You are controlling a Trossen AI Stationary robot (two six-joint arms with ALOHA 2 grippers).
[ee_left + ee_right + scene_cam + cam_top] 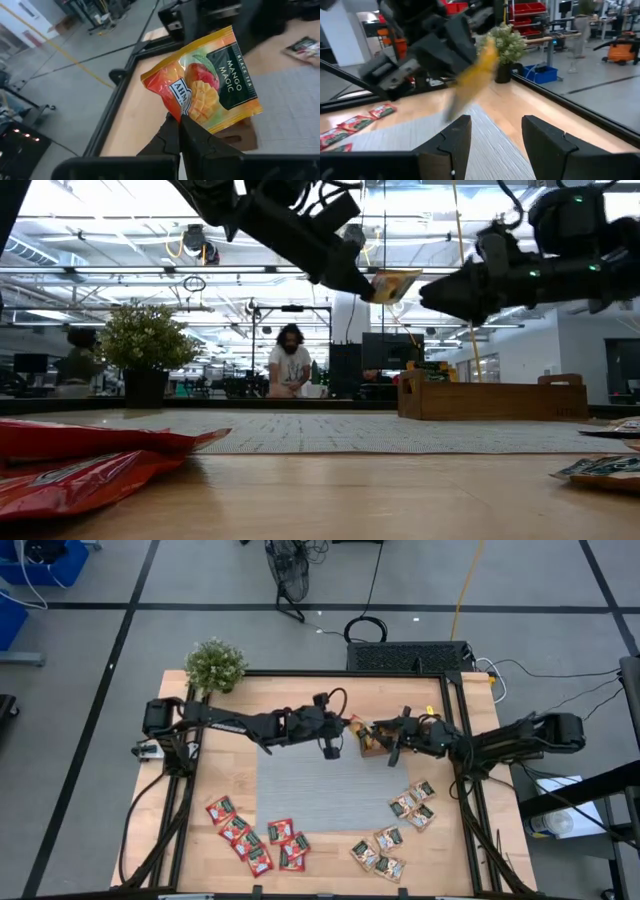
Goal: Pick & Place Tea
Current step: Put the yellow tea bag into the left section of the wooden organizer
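Wooden table [225, 775], grey mat [320, 785] at its centre. Both arms reach in over the mat's 12 o'clock edge.

Left gripper [180, 122] held high above the mat, fingers pressed together, pinching an orange-yellow tea sachet [202, 82] by its lower edge; printed "Mango Magic", mango picture. Sachet clear of the table, tilted in the low view [393, 284].

Right gripper [492, 131] just beside it at 3 o'clock, fingers spread, nothing between them.

Brown wooden tray [490, 397] at the mat's 1 o'clock corner, below the grippers.

Potted plant [215, 665] at the table's 11 o'clock corner.

Red sachets [255, 837] loose at 7 o'clock of the mat; pale-and-green sachets [398, 830] at 4 to 5 o'clock.

Person [290, 362] far behind the table.
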